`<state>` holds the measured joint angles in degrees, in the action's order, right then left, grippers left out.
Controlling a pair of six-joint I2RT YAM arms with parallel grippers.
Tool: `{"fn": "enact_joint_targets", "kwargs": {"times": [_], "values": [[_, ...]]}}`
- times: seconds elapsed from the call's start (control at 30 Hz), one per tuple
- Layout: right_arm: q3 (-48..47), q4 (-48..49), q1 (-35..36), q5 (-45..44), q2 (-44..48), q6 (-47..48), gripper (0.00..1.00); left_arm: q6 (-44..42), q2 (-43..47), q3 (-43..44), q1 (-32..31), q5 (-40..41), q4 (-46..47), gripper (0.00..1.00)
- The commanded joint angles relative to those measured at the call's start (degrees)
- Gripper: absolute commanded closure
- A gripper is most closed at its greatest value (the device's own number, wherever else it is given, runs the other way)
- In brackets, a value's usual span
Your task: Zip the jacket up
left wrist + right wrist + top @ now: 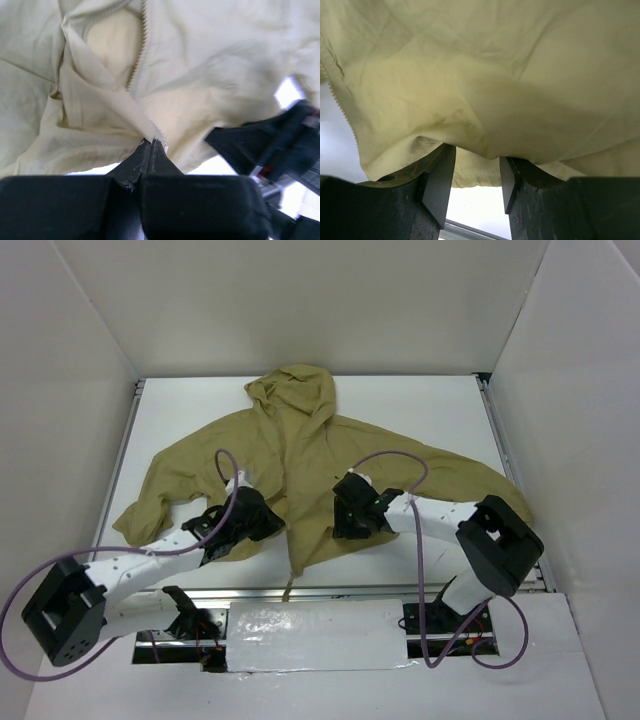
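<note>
White tabletop [420, 410]; jacket [300, 455] lies flat on it, hood at the far side, front unzipped low down. Step looks like securing the hem beside the zipper [139, 55]. Clenched on the zipper edge: left tool [151, 145]. Jaws apart, fabric bunched at its tips, unpinched: right tool [477, 160]. Next likely: clamp, locate slider. Slider not visible in any view.

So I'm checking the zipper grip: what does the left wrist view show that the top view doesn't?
Only the left wrist: the zipper teeth running down to the left gripper, whose fingers are shut on the jacket's front edge. Only the top: the hood and both sleeves spread on the table. Both: the jacket and the left gripper at its lower front.
</note>
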<state>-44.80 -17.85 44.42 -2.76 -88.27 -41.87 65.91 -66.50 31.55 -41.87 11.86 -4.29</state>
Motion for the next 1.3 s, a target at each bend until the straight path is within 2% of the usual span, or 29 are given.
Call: {"fn": "enact_joint_targets", "kwargs": {"times": [0.0, 0.13, 0.27, 0.3, 0.4, 0.5, 0.63, 0.97, 1.27], "values": [[0.68, -2.9, -0.04, -2.51, 1.78, -0.15, 0.52, -2.63, 5.83, -1.57, 0.73, 1.15, -0.62, 1.0], [1.2, -1.75, 0.75, 1.97, 5.73, 1.08, 0.49, -2.37, 10.68, -3.33, 1.0, 1.33, -3.08, 1.0], [-2.13, -6.04, 6.71, -0.38, 10.75, 3.63, 0.42, -0.79, 19.79, -8.5, 1.08, 0.36, -5.8, 1.0], [-3.62, -9.19, 10.21, -1.27, 10.92, 4.59, 0.42, -0.35, 21.66, -9.57, 1.0, 0.27, -6.16, 1.0], [-9.51, -14.49, 16.89, -5.93, 8.39, 5.82, 0.42, 0.53, 28.78, -13.44, 1.08, 0.09, -6.25, 1.0], [-12.51, -15.47, 20.16, -8.13, 3.2, 8.45, 0.45, 0.98, 33.09, -15.29, 1.09, 0.79, -7.91, 1.0], [-13.65, -13.19, 23.42, -8.31, -0.41, 14.61, 0.46, 0.28, 33.11, -13.89, 1.17, 0.89, -10.82, 1.0], [-18.13, -11.59, 23.87, -2.34, -4.62, 29.11, 0.43, -1.49, 32.13, -12.83, 1.17, -0.96, -10.82, 1.0], [-22.17, -11.51, 24.48, -1.02, -10.34, 33.95, 0.43, -1.31, 35.82, -11.95, 1.17, -0.52, -14.24, 1.0]]}}
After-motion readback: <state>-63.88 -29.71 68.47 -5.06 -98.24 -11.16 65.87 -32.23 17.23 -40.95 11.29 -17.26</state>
